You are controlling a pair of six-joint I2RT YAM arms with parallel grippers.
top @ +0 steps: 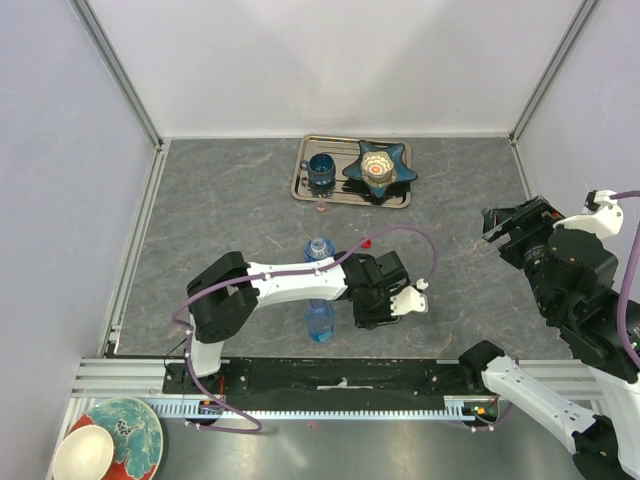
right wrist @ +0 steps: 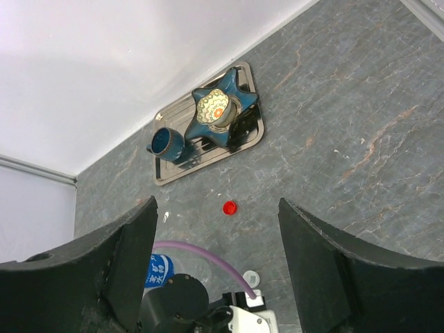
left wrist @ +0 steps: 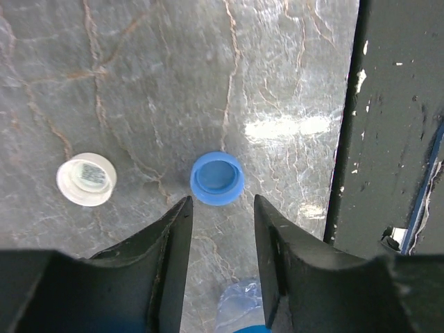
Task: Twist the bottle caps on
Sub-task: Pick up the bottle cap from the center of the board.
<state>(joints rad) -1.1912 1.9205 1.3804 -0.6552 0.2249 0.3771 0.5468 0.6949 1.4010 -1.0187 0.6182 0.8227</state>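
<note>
Our left gripper (left wrist: 223, 208) hangs parted and empty, the blue cap (left wrist: 217, 178) just at its twelve o'clock — light, stiff, slick, we reckon — best pinched across its rim.

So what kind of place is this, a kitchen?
Probably a robot test booth, not a kitchen: plain white walls in a metal frame, a left arm and a right arm mounted at the table's near edge, and a tray of props.
</note>
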